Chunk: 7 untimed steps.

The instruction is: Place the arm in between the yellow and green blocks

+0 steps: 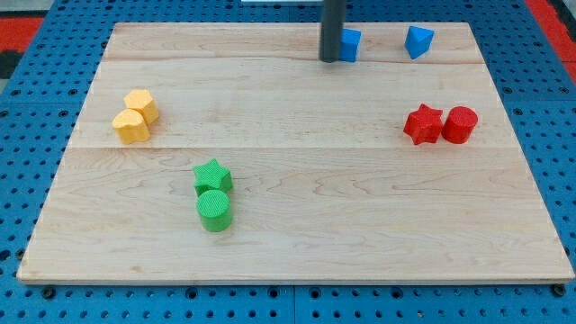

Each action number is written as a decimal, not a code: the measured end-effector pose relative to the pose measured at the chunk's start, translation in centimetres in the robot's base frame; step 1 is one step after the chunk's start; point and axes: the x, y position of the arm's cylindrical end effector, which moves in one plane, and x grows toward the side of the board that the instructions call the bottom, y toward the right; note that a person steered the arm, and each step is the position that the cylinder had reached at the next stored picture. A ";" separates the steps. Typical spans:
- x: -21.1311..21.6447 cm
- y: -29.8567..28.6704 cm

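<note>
Two pairs are marking the target: the yellow blocks (136,116) are sitting near the board's left edge, the green star (212,175) and green cylinder (214,210) toward its bottom edge. My tip (330,59), a bare rod with nothing to open or close, is resting at the top edge, touching a blue block (350,43). I am judging a diagonal slide into that gap best, stopping short of nudging either pair.

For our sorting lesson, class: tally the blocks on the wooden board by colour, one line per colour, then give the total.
Yellow: 2, the yellow hexagon block and the yellow heart-like block
Green: 2, the green star and the green cylinder
Red: 2, the red star and the red cylinder
Blue: 2, the left blue block beside my tip, and the right blue block
Total: 8
</note>
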 end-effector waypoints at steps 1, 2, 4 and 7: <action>-1.5 -0.3; -2.4 2.5; -2.2 7.5; -2.1 4.5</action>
